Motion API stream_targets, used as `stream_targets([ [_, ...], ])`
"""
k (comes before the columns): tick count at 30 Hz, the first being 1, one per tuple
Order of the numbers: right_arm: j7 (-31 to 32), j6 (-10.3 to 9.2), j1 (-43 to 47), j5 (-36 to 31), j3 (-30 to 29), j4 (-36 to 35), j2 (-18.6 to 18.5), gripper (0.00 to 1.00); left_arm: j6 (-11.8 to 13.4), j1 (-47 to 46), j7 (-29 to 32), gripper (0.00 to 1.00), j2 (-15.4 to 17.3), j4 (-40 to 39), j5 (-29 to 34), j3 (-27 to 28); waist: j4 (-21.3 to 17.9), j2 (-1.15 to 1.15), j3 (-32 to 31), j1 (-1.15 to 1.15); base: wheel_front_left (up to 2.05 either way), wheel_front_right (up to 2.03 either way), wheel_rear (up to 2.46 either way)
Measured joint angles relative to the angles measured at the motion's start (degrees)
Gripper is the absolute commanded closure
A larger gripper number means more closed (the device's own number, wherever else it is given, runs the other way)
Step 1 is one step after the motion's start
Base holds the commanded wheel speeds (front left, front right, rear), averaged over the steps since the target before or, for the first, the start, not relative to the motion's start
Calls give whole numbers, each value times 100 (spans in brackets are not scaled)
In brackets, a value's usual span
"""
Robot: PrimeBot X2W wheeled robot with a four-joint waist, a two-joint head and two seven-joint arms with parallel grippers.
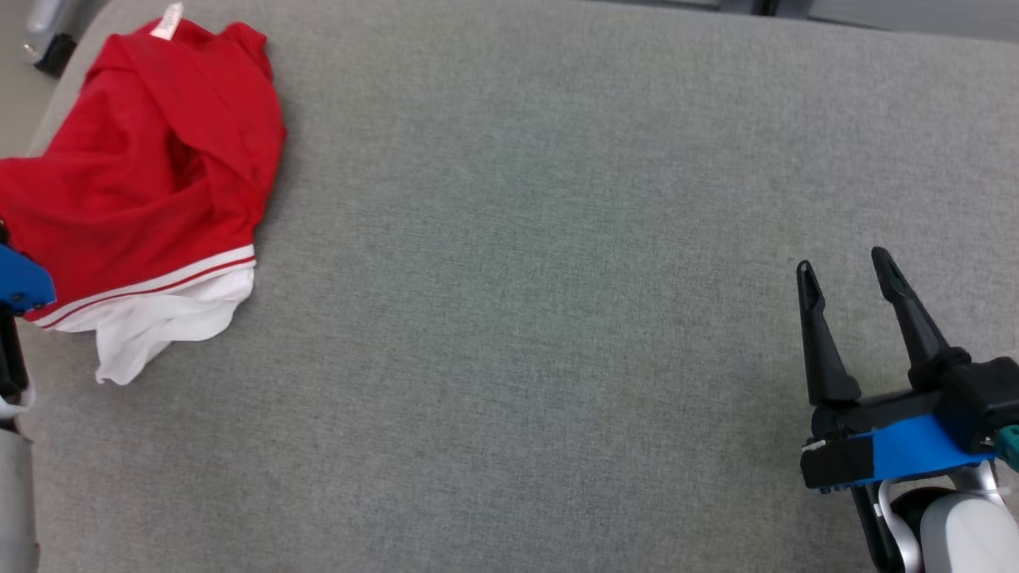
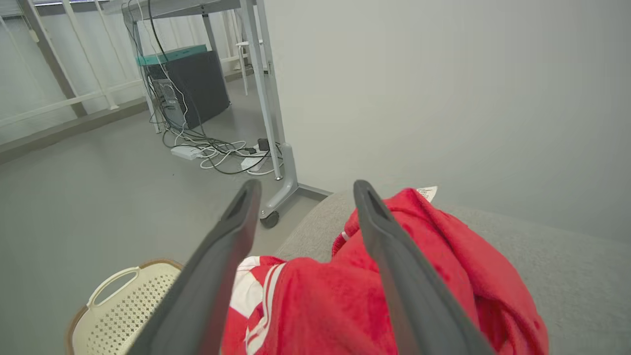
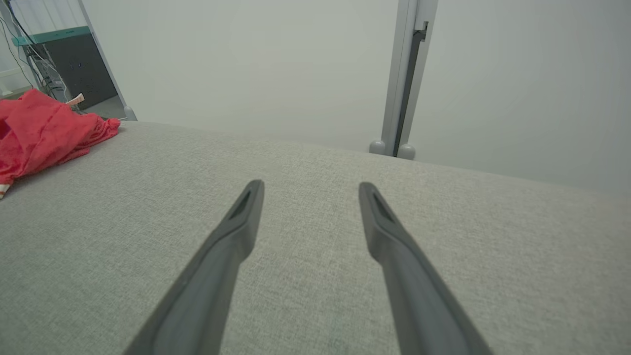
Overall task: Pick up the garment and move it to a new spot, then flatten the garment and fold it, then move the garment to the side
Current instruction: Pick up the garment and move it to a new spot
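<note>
The garment (image 1: 143,183) is a crumpled red piece with white trim and a white tag, heaped at the far left corner of the grey padded surface (image 1: 541,278). It also appears in the left wrist view as a red heap (image 2: 345,296) and small at the left of the right wrist view (image 3: 39,133). My left gripper (image 2: 300,190) hovers open just over the garment's near edge, nothing between its fingers; its blue mount peeks in at the left edge of the head view. My right gripper (image 1: 844,270) stands open and empty over bare fabric at the lower right.
A cream perforated basket (image 2: 123,305) sits on the floor beside the surface's left edge. Beyond it stand a desk leg on a caster (image 2: 276,148), tangled cables and a dark computer case (image 2: 192,84). A pale wall and a grey post (image 3: 406,79) stand behind the surface.
</note>
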Motion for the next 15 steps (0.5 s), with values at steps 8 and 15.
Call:
stream_targets([
  [8, 37, 0, -127, -76, -82, -210, 0, 0, -143, -553, 508, 0, 103, 1424, -238, 4, -179, 0, 466, 0, 0, 0, 0],
  [15, -14, 0, -186, -91, -109, -203, 0, 0, -375, -711, 902, 0, -37, 2314, -471, -49, -208, 0, 569, 0, 0, 0, 0],
])
